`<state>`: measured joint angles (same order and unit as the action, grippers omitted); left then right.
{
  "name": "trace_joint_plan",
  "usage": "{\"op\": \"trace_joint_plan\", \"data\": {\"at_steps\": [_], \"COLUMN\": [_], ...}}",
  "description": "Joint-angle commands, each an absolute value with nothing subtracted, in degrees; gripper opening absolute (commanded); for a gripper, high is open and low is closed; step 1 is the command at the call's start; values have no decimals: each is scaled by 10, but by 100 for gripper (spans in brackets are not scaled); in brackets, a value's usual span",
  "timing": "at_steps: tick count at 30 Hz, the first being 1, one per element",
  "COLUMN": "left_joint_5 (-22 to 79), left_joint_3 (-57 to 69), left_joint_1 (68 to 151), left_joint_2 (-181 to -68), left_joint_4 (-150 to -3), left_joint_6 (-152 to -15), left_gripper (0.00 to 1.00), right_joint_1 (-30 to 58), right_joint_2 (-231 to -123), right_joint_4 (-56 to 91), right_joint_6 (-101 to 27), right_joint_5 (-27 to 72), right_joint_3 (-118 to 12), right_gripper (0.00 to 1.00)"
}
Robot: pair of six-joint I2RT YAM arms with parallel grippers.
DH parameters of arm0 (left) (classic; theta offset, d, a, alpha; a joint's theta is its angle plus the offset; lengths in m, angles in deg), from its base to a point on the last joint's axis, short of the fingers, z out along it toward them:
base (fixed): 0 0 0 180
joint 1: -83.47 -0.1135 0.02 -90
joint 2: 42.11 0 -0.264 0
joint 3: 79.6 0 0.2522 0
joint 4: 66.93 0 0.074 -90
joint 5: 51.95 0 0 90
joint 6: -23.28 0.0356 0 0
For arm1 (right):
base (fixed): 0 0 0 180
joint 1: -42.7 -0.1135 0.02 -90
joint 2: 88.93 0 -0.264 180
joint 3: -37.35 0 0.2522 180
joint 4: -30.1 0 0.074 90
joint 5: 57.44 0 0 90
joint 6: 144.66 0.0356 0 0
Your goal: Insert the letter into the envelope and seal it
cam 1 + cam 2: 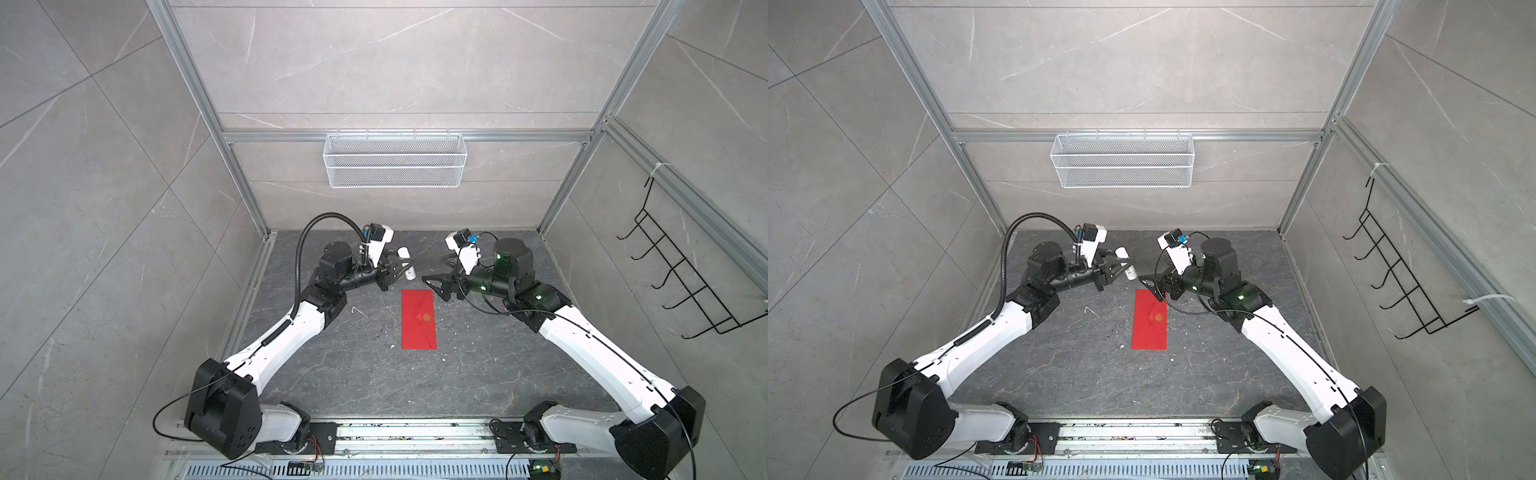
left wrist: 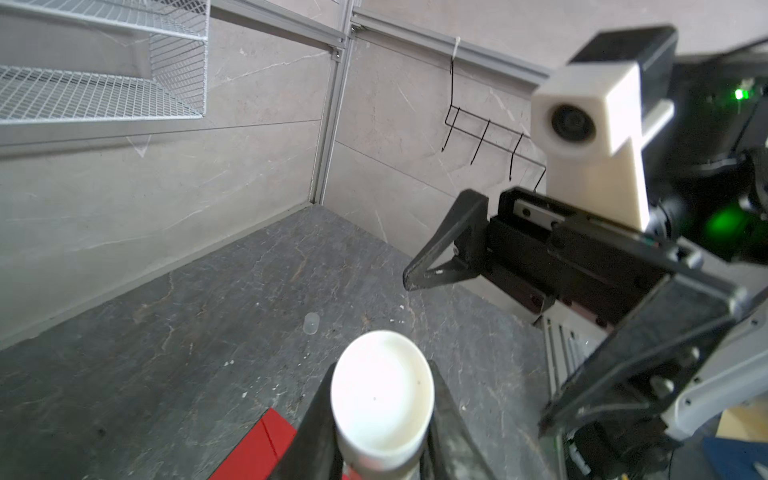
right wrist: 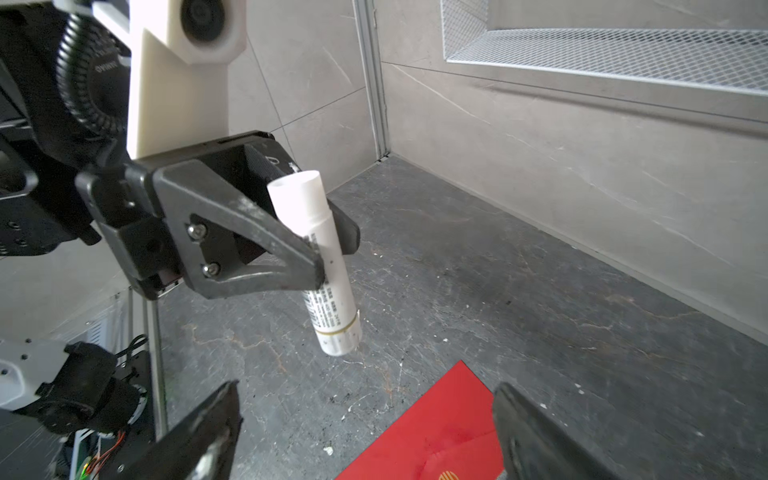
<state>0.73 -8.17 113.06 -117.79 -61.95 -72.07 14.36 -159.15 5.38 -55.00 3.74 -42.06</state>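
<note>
Envelope (image 1: 419,320) lies flat and lengthwise on the dark surface (image 1: 332,374) between the two arms, flap down, gold emblem (image 1: 426,318) facing up. Only the top left view shows this whole. The wrist views catch only its far end.

The left pincer (image 1: 401,266) grips a white glue stick (image 3: 332,299) across its middle. The right wrist view shows the tube tilted, its printed end well clear of the surface. The left wrist view shows only its round top. That view alone shows a small clear cap (image 2: 311,323) lying farther back on the surface.

The right pincer (image 1: 432,269) stands spread wide and empty, facing the left one. In a top view its near finger (image 1: 1154,291) covers the envelope's far right corner.

White flecks dot the surface. A wire basket (image 1: 395,160) hangs on the back wall, and a black hook rack (image 1: 681,282) hangs on the right wall.
</note>
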Motion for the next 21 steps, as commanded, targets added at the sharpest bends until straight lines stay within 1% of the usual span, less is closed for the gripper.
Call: {"op": "trace_joint_plan", "data": {"at_steps": [1,5,9,16,21], "left_joint_5": [21,46,48,27,-1], "left_joint_3": [-106,-119,-121,-112,-98], "left_joint_1": [1130,1131,1132,1133,1133], "left_joint_2": [-1142,-1125,-1123,-1129,-1147], "left_joint_4": [-625,-645,-653,-678,-721], "left_joint_6": [-538,-487,-475,-476,-478], "left_gripper": [0,0,0,0,0], "right_joint_1": [148,149,149,149,149], "right_joint_2": [-1576,-1565,-1565,-1585,-1589], "right_joint_4": [48,69,96,136,150], "right_joint_6": [-546,-549,-553,-586,-606], "right_joint_5": [6,10,9,-56,-56], "right_joint_3": [-403,-387,-375,-368,-368], "right_gripper": [96,97,98,100,100]}}
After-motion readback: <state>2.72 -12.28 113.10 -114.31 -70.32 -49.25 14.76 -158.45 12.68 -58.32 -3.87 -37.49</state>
